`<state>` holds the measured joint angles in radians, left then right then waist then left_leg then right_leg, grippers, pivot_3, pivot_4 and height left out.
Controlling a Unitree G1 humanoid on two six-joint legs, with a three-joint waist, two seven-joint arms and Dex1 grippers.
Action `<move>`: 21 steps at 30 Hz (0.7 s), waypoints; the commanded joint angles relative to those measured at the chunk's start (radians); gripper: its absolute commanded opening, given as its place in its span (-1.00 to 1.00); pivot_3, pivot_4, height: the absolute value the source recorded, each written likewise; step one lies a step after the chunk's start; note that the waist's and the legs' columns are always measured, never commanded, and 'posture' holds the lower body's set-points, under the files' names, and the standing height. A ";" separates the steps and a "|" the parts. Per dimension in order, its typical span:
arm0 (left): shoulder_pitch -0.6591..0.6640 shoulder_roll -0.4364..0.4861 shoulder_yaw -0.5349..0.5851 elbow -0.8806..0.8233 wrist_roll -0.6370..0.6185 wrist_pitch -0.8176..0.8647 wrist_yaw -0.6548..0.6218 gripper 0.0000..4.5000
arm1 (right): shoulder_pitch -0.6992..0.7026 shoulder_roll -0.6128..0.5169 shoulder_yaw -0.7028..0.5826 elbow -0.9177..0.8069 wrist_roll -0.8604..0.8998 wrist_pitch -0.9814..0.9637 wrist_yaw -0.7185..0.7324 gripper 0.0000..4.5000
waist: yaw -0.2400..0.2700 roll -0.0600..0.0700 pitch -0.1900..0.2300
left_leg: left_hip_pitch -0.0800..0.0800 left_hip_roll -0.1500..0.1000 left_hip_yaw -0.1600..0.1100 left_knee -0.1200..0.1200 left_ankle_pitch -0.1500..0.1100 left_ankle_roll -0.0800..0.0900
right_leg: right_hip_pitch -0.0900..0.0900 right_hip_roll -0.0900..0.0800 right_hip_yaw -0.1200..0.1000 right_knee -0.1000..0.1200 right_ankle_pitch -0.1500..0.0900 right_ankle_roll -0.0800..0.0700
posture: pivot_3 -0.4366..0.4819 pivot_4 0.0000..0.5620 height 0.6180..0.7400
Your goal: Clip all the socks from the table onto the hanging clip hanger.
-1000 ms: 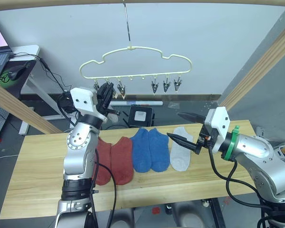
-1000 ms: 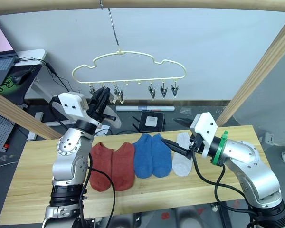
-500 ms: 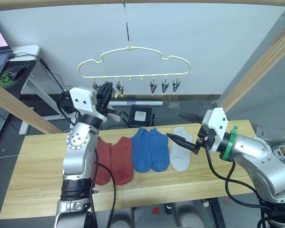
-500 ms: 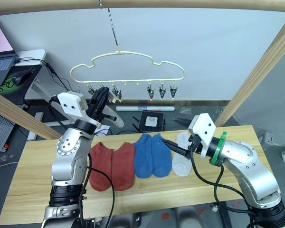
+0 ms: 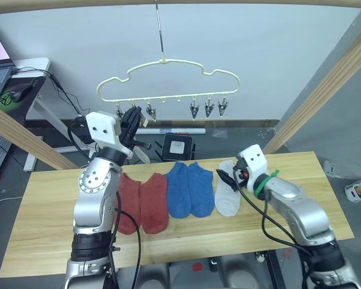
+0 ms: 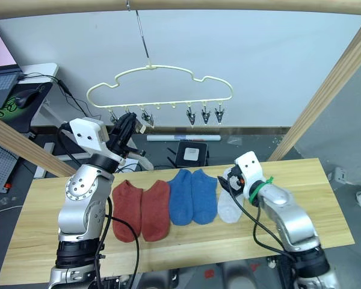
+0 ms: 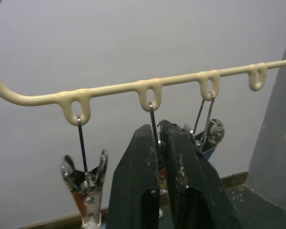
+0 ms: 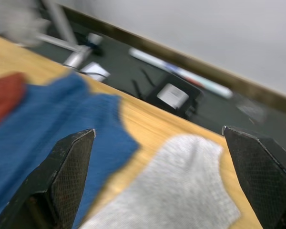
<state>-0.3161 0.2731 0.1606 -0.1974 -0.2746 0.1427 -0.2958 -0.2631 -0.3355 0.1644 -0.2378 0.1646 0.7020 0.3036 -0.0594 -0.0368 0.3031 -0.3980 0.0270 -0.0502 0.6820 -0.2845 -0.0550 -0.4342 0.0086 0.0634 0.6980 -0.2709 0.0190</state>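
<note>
The left gripper [image 7: 158, 143] is pinching a clip [image 7: 155, 157] on the hanger [image 5: 168, 78], while the right gripper [image 8: 157, 138] is hovering wide open over the grey sock [image 5: 227, 195].

matt cloth socks [image 5: 186, 189], pale wood table [image 5: 42, 211]

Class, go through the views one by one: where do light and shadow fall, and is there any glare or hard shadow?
Left eye view: soft, even light on the table; no hard shadows beside the socks, and none from the clip hanger on the wall. Left wrist view: small bright glints on the metal clips. Right wrist view: the grey sock is evenly lit, without glare.
</note>
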 commanded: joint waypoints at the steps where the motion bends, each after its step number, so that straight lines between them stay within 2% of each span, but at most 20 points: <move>1: -0.004 0.001 -0.005 -0.051 -0.003 -0.004 0.002 -1.00 | -0.020 0.043 0.017 0.121 -0.091 -0.112 -0.084 0.99 | 0.000 0.000 0.000 | 0.000 0.000 0.000 0.000 0.000 0.000 | 0.000 0.000 0.000 0.000 0.000 0.000 | -0.19 0.08 1.00; 8: -0.003 0.002 -0.008 -0.061 -0.004 0.005 0.000 -1.00 | -0.068 0.145 -0.032 0.321 -0.122 -0.187 -0.154 0.99 | 0.000 0.000 0.000 | 0.000 0.000 0.000 -0.001 0.000 0.000 | 0.000 0.000 0.000 -0.001 0.000 0.000 | -0.18 0.08 1.00; 15: 0.000 0.003 -0.007 -0.072 -0.006 0.020 0.000 -1.00 | -0.098 0.199 -0.066 0.428 -0.123 -0.193 -0.162 0.99 | 0.001 0.000 0.000 | -0.001 0.000 0.000 -0.001 0.000 0.000 | -0.001 0.000 0.001 -0.001 0.000 0.000 | -0.17 0.09 1.00; 18: 0.000 0.004 -0.006 -0.075 -0.007 0.026 -0.001 -1.00 | -0.097 0.208 -0.065 0.442 -0.129 -0.200 -0.162 0.72 | 0.001 0.000 0.000 | 0.000 0.000 0.000 -0.001 0.000 0.000 | 0.000 0.000 0.001 -0.001 0.000 0.000 | -0.17 0.09 1.00; 21: 0.004 0.005 -0.005 -0.078 -0.011 0.029 -0.004 -1.00 | -0.089 0.210 -0.063 0.443 -0.135 -0.207 -0.159 0.26 | 0.001 0.000 0.000 | 0.000 0.000 0.000 -0.001 0.000 0.000 | 0.000 0.000 0.001 -0.001 0.000 0.000 | -0.17 0.09 1.00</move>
<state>-0.3168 0.2723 0.1531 -0.2259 -0.2745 0.1747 -0.2963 -0.3630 -0.1294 0.1065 0.2114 0.0378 0.5140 0.1525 -0.0588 -0.0365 0.3033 -0.3984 0.0274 -0.0505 0.6808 -0.2846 -0.0549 -0.4347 0.0086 0.0643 0.6970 -0.2708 0.0191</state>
